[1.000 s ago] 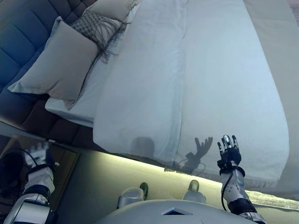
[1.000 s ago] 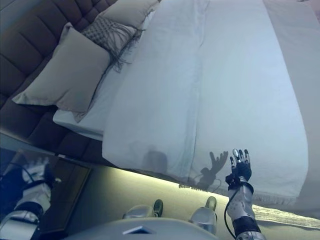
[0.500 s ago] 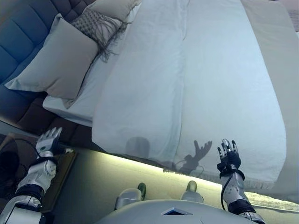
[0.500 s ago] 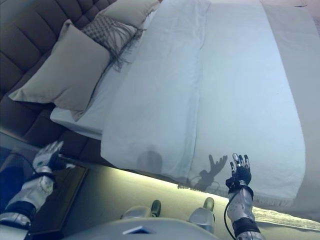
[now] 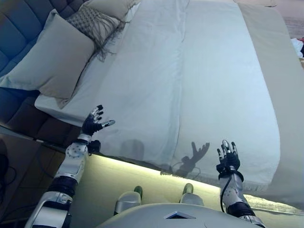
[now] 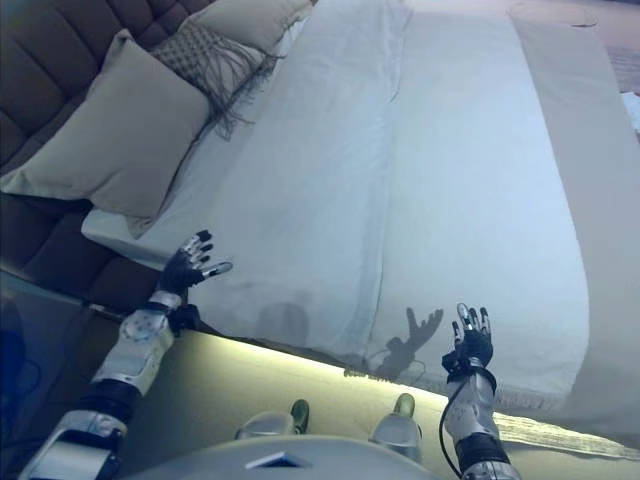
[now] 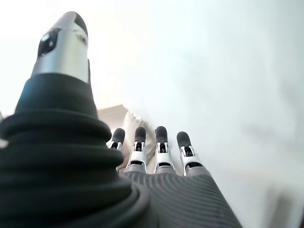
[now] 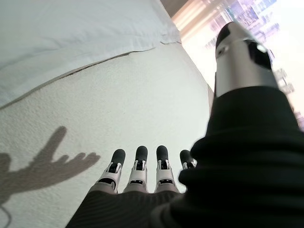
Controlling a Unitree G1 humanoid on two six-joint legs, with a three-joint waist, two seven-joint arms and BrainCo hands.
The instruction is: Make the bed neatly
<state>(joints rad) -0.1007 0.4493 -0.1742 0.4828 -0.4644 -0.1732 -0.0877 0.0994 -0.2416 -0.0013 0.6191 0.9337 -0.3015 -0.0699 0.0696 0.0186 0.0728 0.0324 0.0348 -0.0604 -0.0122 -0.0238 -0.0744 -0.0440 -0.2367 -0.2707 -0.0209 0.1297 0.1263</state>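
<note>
A white duvet (image 5: 190, 76) covers the bed, with a long fold (image 5: 180, 90) running down its middle and its near edge hanging over the bed's side. My left hand (image 5: 91, 123) is open, fingers spread, raised at the duvet's near left corner beside the bare sheet (image 5: 71, 107). My right hand (image 5: 227, 159) is open, fingers straight, just above the duvet's near right edge; its own view (image 8: 137, 175) shows nothing held. A large grey pillow (image 5: 52, 57) leans on the headboard at the left, with a patterned fringed cushion (image 5: 92, 23) behind it.
A dark padded headboard (image 6: 50, 60) runs along the left. A beige bed runner (image 5: 273, 71) lies across the bed's foot at the right. A lit strip (image 5: 142, 166) runs under the bed's near side. A dark nightstand (image 6: 20, 330) shows at the lower left.
My left hand has risen from beside the nightstand up to the duvet's near left corner. The camera has shifted slightly. My right hand stays about where it was.
</note>
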